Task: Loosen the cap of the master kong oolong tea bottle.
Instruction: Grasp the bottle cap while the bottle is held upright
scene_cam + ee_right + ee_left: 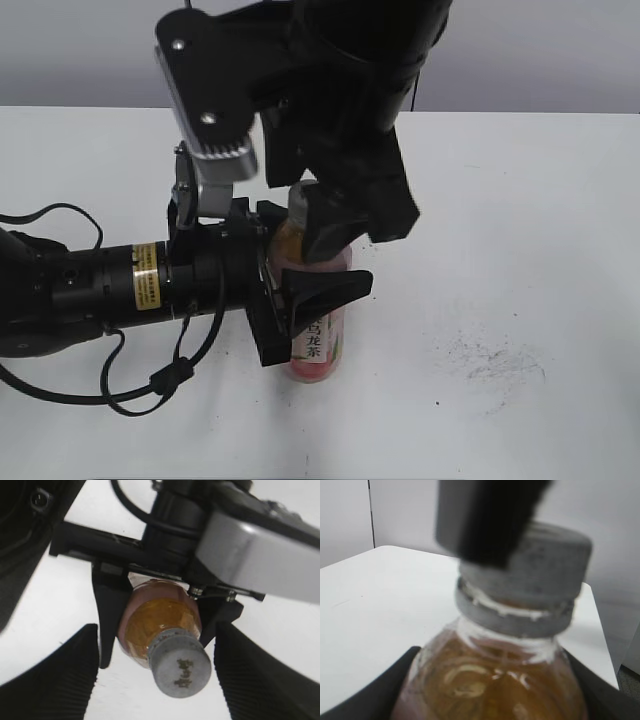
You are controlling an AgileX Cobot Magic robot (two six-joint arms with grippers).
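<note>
The master kong oolong tea bottle (318, 345) stands upright on the white table, with amber tea and a pink label. My left gripper (298, 312) is shut on its body; in the left wrist view its black jaws (487, 702) press both sides of the bottle (495, 675). The grey-white cap (180, 665) with a dark logo sits on the neck. My right gripper (162, 680) hangs over it, open, with one finger on each side and a gap to the cap. In the left wrist view the cap (545, 570) is partly behind a right finger.
The white table (520, 200) runs wide to the right, with a patch of dark scuff marks (495, 360). Black cables (150, 385) from the left arm lie on the table at the left. A grey wall stands behind.
</note>
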